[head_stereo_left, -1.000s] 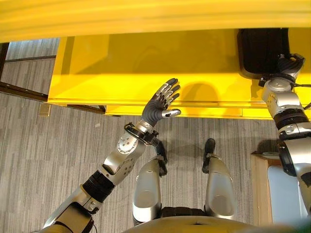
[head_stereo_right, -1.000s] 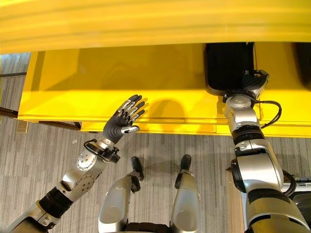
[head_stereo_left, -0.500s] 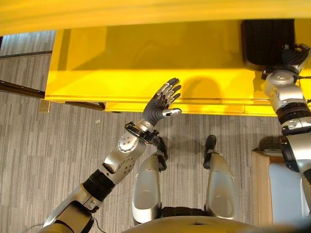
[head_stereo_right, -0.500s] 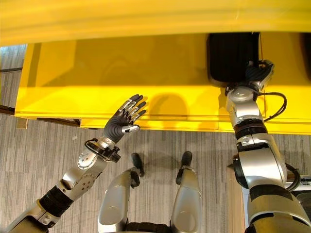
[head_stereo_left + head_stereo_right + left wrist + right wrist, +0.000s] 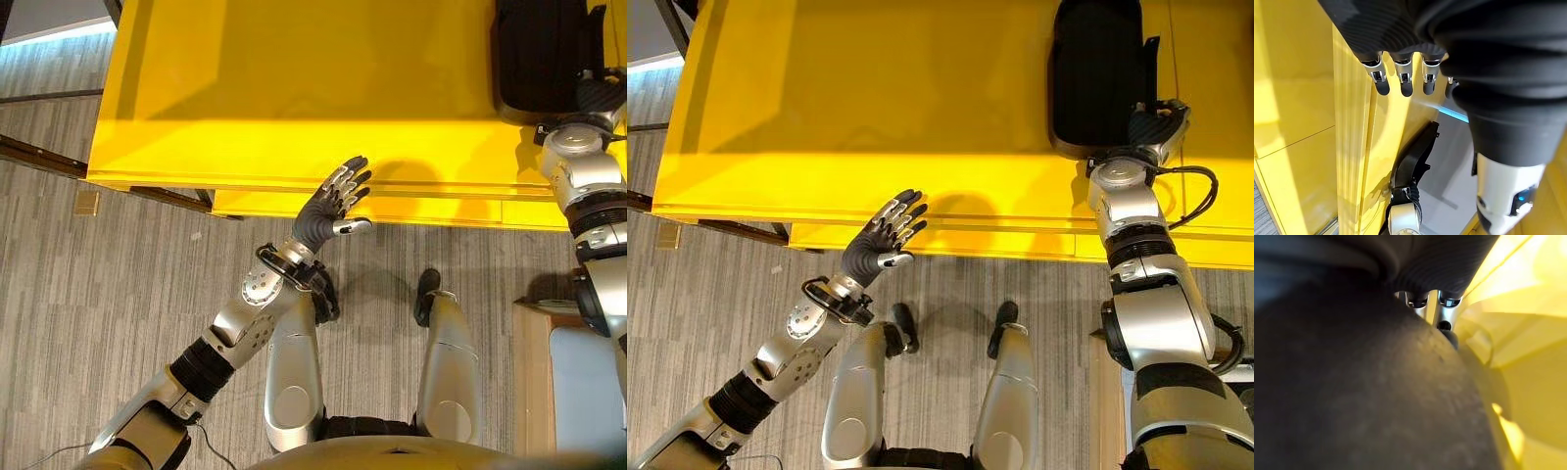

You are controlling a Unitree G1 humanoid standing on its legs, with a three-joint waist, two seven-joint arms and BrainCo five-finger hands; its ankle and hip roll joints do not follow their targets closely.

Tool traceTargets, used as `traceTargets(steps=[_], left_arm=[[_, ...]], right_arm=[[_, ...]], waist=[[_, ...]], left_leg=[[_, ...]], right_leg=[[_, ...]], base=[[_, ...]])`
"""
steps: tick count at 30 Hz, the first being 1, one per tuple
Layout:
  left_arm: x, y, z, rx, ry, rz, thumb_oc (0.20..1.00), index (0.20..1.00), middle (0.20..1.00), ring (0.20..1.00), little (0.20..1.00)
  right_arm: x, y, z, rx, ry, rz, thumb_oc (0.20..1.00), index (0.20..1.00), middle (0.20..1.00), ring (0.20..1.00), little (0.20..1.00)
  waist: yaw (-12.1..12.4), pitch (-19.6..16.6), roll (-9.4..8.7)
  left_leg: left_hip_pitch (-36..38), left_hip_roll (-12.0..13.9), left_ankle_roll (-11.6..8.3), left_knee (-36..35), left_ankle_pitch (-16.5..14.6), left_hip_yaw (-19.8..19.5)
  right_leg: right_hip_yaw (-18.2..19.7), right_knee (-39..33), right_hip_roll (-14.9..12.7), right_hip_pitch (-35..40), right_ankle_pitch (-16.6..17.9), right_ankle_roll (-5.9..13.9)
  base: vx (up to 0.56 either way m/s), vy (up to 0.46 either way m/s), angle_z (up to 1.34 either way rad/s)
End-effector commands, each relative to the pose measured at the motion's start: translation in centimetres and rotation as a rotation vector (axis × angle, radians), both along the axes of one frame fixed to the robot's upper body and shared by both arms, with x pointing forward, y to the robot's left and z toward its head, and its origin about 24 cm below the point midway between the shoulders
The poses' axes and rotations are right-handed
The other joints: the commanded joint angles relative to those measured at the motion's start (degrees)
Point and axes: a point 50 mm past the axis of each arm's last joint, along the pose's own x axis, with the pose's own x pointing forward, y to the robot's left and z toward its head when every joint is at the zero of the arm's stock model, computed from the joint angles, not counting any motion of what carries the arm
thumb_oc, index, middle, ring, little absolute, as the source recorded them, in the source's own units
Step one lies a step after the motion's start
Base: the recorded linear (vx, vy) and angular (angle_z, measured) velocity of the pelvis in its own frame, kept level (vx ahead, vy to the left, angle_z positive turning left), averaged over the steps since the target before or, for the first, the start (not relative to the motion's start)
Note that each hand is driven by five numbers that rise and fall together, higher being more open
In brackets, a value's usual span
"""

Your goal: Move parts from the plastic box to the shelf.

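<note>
While the left hand (image 5: 331,204) is raised in front of the yellow shelf (image 5: 294,98), a black part (image 5: 1095,78) lies flat on the shelf surface near its right end. This part is long, dark and matte, with rounded corners and a slightly grainy skin, as the right wrist view shows from very close. It reaches from the far side of the shelf almost to the front edge, and it looks like one single piece.

On the floor at the right, beside the robot, stands a pale plastic box (image 5: 586,387) next to a wooden edge (image 5: 523,382); what it contains cannot be told from here.

The left arm comes up from the lower left, bent at the elbow, and its hand hangs just at the front edge of the shelf, near the middle of it. Its fingers (image 5: 1382,81) are straight and a little spread, the thumb stands out to the side, and it holds nothing.

The right arm is stretched forward over the front edge, and the right hand (image 5: 1156,125) is against the near end of the black part. Its fingers are mostly hidden by the part, but they are closed on it
</note>
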Motion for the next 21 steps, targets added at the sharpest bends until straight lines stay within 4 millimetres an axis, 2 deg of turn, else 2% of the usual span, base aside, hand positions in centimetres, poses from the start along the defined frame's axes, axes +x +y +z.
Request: traceTargets(steps=[1,10,14,15,17,21], left_arm=[[-1.5,-0.5,1.8,-0.049,-0.093,-0.066,1.0,1.0,1.0,1.0,1.0],[-1.5,-0.4,1.8,-0.051,-0.1,-0.063,1.0,1.0,1.0,1.0,1.0],[-1.3,-0.3,1.8,-0.045,-0.1,-0.071,1.0,1.0,1.0,1.0,1.0],[-1.3,-0.2,1.8,-0.043,-0.1,-0.073,1.0,1.0,1.0,1.0,1.0],[-1.4,-0.4,1.8,-0.041,-0.097,-0.086,1.0,1.0,1.0,1.0,1.0],[-1.3,-0.4,1.9,-0.039,-0.095,-0.082,1.0,1.0,1.0,1.0,1.0]], right_arm=[[-0.1,0.0,3.1,-0.035,-0.083,0.005,0.2,0.2,0.2,0.2,0.2],[-0.1,0.0,3.1,-0.054,-0.072,-0.018,0.2,0.2,0.2,0.2,0.2],[-0.3,-0.3,3.7,-0.059,-0.084,-0.058,0.2,0.2,0.2,0.2,0.2],[-0.3,-0.3,3.7,-0.05,-0.088,-0.06,0.275,0.275,0.275,0.275,0.275],[-0.4,-0.4,4.0,-0.046,-0.102,-0.078,1.0,1.0,1.0,1.0,1.0],[-0.5,-0.5,4.2,-0.057,-0.11,-0.099,1.0,1.0,1.0,1.0,1.0]], waist=[[1.3,-1.4,-0.97],[1.4,-1.4,-0.71],[1.6,-1.4,-0.72],[1.6,-1.4,-0.72],[1.7,-1.4,-0.7],[1.5,-1.4,-0.63]], left_leg=[[2.8,-2.1,1.37,0.9,-6.8,-3.7],[3.7,-1.6,0.74,-0.8,-5.8,-3.5],[4.0,-1.6,0.47,-1.3,-5.5,-3.7],[4.0,-1.6,0.44,-1.3,-5.5,-3.7],[4.0,-1.4,0.41,-1.2,-5.5,-3.8],[4.1,-1.5,0.26,-1.2,-5.5,-3.8]], right_leg=[[-3.2,5.1,0.9,1.8,-5.9,-0.77],[-3.2,4.4,0.9,2.3,-5.9,-0.67],[-3.3,4.4,0.9,2.6,-6.0,-0.65],[-3.3,4.4,0.9,2.6,-6.0,-0.64],[-3.3,4.5,0.9,2.7,-6.1,-0.71],[-3.1,4.6,1.1,2.8,-6.3,-0.76]], base=[[0.0,0.0,0.0],[0.0,0.0,0.0],[0.0,0.0,0.0],[0.0,0.0,0.0],[0.0,0.0,0.0],[0.0,0.0,0.0]])
